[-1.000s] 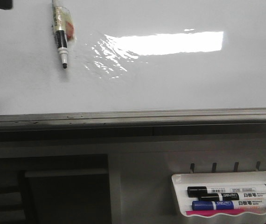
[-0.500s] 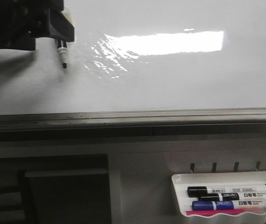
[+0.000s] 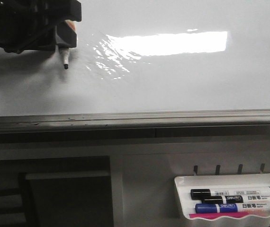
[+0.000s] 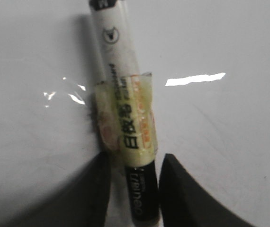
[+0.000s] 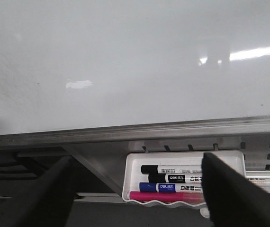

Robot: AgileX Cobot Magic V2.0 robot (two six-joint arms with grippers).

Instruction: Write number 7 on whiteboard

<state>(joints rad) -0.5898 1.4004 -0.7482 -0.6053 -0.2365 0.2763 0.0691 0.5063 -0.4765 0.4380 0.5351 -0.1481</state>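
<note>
Left tool [image 3: 61, 40], front view: over the marker [image 3: 64, 57] near the whiteboard's [image 3: 182, 85] upper left; only the tip end shows, pointing toward the grey lower edge. No 7 drawn anywhere.

Left wrist view: two dark fingers [image 4: 177, 189] flank the marker's [image 4: 125, 118] black end, apparently not yet clamped; its long axis runs straight away from the tool [image 4: 135, 189].

Right wrist view: right tool [image 5: 139, 189] spread wide, holding nothing, near the marker tray [image 5: 173, 187], well apart from the marker. Left arm is nearer.
</note>
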